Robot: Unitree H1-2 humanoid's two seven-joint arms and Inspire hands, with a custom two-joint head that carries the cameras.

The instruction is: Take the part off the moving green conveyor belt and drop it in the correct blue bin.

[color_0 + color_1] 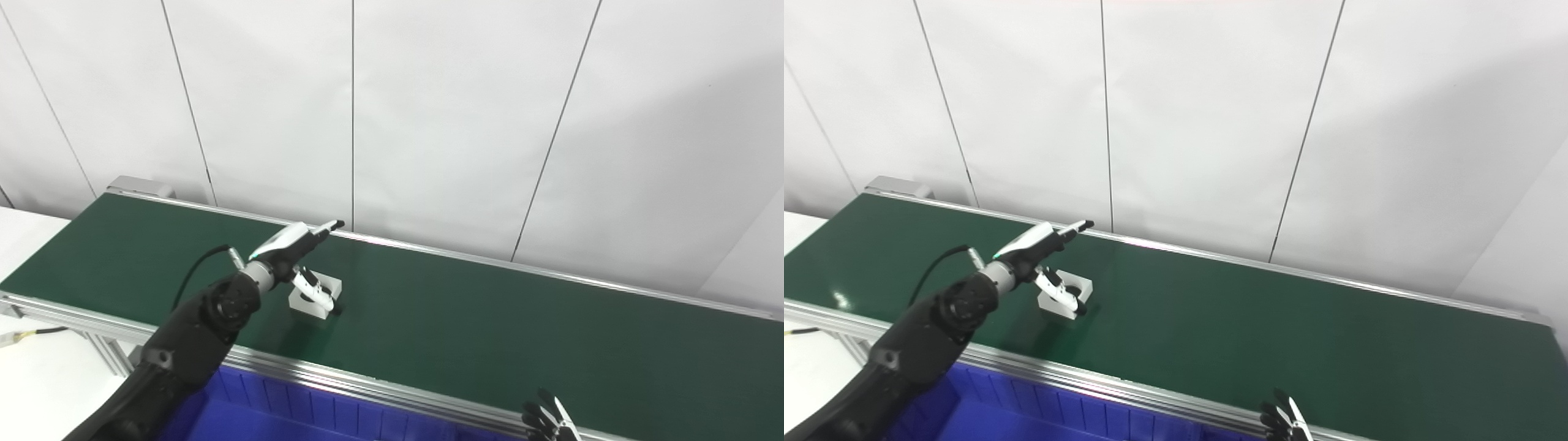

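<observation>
Both eye views show about as much right hand (548, 419).

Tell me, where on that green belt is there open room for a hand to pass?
The green belt is bare from the white part rightward, between the far rail and near rail. Another bare stretch lies left of the left hand. It is crowded only around the part, where the open left hand hovers. The right hand waits at the near edge.

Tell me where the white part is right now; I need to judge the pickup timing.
The white part sits on the green conveyor belt, left of centre, directly under the left hand, just beyond the blue bin.
</observation>
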